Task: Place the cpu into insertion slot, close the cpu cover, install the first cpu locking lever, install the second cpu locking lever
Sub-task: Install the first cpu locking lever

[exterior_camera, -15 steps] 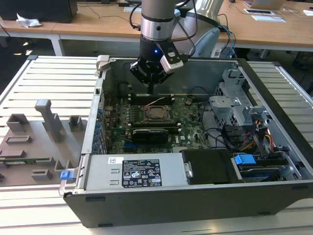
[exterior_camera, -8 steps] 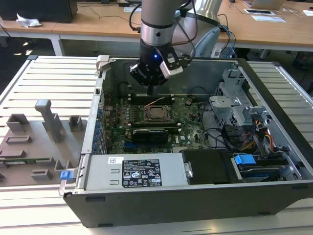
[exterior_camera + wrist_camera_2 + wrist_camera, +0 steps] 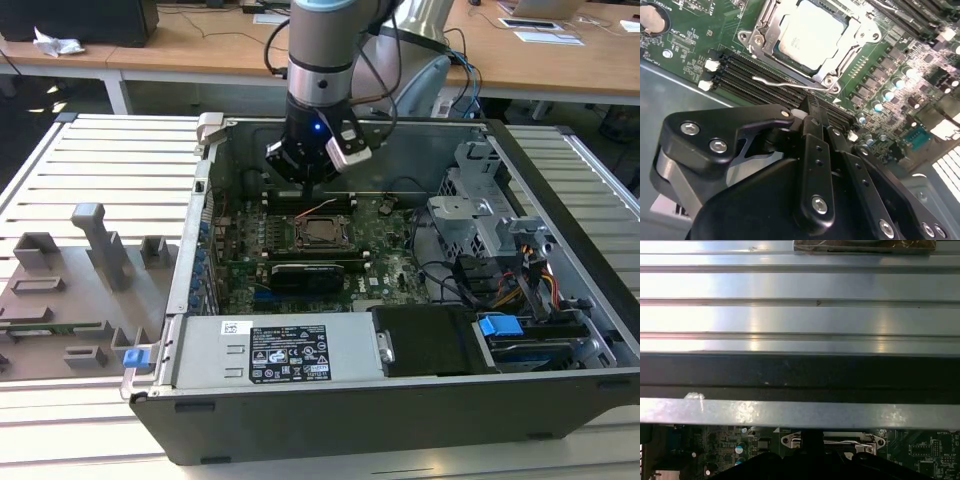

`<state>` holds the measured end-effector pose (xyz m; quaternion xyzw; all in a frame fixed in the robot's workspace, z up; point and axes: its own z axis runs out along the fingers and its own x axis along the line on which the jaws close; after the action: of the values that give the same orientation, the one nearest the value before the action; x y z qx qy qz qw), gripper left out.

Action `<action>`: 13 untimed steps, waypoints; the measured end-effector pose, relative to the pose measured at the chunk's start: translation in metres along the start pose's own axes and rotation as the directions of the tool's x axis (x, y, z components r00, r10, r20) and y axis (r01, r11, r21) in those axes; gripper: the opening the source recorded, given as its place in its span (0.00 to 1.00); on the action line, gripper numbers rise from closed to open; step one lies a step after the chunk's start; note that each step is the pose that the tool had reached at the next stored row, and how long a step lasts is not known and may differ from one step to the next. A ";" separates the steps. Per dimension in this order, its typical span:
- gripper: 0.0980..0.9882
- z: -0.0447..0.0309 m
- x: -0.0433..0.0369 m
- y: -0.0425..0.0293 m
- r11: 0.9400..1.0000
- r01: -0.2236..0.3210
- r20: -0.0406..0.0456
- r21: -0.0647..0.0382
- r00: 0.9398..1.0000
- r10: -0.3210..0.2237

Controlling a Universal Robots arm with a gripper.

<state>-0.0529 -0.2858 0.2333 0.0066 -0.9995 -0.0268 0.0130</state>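
In the second wrist view the cpu, a square chip with a dull silver top, sits in the insertion slot on the green board. The cpu cover, a silver frame, lies flat around it. A thin silver locking lever runs along the socket's edge nearest my gripper. My gripper hangs just off that edge over the black memory slots, its black fingers pressed together with nothing between them. In the exterior view the gripper hovers just behind the socket.
The board lies in an open computer case on a slatted metal table. A power supply and drive cage flank the board. A grey fixture plate lies at the exterior view's left. Cables run at the right.
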 end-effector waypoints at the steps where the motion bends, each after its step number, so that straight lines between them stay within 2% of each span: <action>1: 0.01 0.0013 -0.0007 0.0010 1.000 0.000 0.000 0.000 1.000 0.000; 7: 0.01 0.0086 -0.0070 0.0058 1.000 0.001 0.000 0.005 1.000 -0.001; 13: 0.01 0.0134 -0.0190 0.0060 1.000 0.002 0.000 0.009 1.000 -0.002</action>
<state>-0.0344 -0.2787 0.2198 0.0074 -0.9996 -0.0224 0.0131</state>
